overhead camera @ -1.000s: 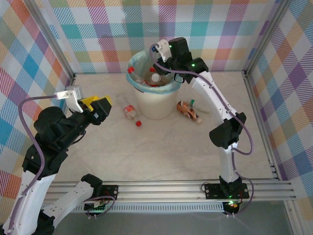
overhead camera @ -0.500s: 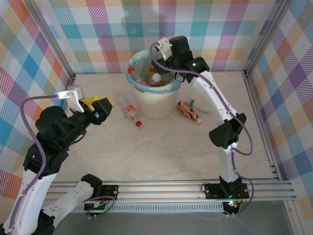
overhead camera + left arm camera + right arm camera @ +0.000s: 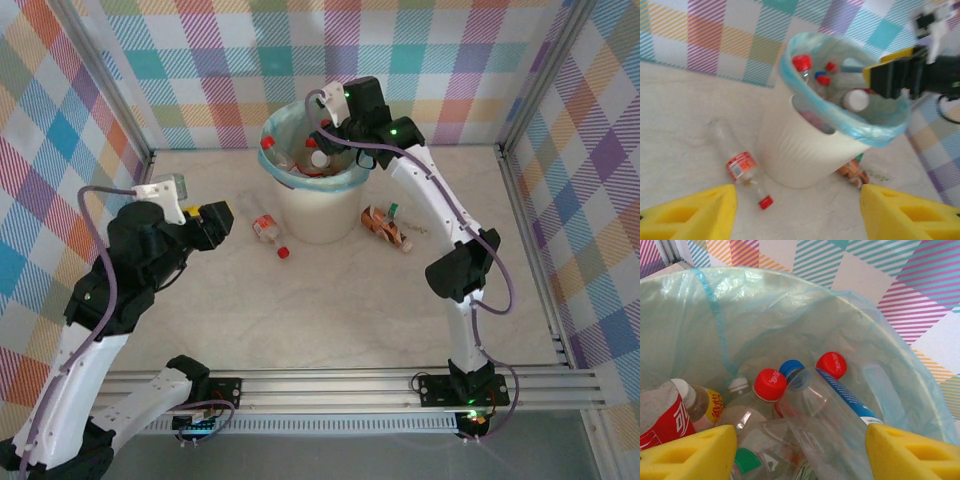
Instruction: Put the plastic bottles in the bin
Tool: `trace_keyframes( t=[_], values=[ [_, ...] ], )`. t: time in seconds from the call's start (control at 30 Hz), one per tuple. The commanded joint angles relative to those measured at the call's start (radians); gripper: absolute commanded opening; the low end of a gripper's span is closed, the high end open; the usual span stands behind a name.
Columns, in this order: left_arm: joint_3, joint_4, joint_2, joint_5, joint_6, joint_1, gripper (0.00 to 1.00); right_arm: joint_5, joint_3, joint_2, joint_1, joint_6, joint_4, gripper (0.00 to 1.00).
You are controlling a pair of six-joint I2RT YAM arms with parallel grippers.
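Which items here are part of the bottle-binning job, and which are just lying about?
Job: bin; bottles inside it; bottle left of bin; crushed bottle right of bin; clear green-capped bottle beside it.
Lying about: nothing.

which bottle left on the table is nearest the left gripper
The red-capped bottle lying left of the bin; the crushed orange bottle lies on the bin's right, farther off.

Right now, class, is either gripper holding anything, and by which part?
Nothing is held. The left gripper hangs open near a red-labelled bottle on the table; the right gripper hangs open over the bottles in the bin.
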Motion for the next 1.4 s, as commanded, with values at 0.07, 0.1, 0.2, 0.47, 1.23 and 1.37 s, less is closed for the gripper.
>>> trace_keyframes(
  t=[0.07, 0.1, 0.2, 0.47, 1.23, 1.37],
  values=[
    [0.011, -0.064, 0.042, -0.062, -0.052, 0.012, 0.66, -0.073, 0.043, 0.04, -0.042, 0.066, -0.015, 0.69],
    [0.003, -0.061, 0.049, -0.056, -0.059, 0.014, 0.66, -0.086, 0.043, 0.048, -0.046, 0.075, -0.019, 0.69],
    [-0.019, -0.059, 0.069, -0.043, -0.083, 0.024, 0.66, -0.118, 0.053, 0.059, -0.046, 0.091, -0.036, 0.68],
    [-0.065, -0.043, 0.133, 0.032, -0.146, 0.083, 0.76, -0.213, 0.123, -0.02, -0.045, 0.145, -0.044, 0.7],
    [-0.084, 0.123, 0.236, 0.062, -0.118, 0.047, 0.75, -0.033, -1.144, -0.902, -0.153, 0.268, 0.136, 0.65],
    [-0.049, 0.147, 0.245, 0.033, -0.065, 0.0, 0.75, -0.128, -1.278, -0.868, -0.181, 0.231, 0.236, 0.68]
  ],
)
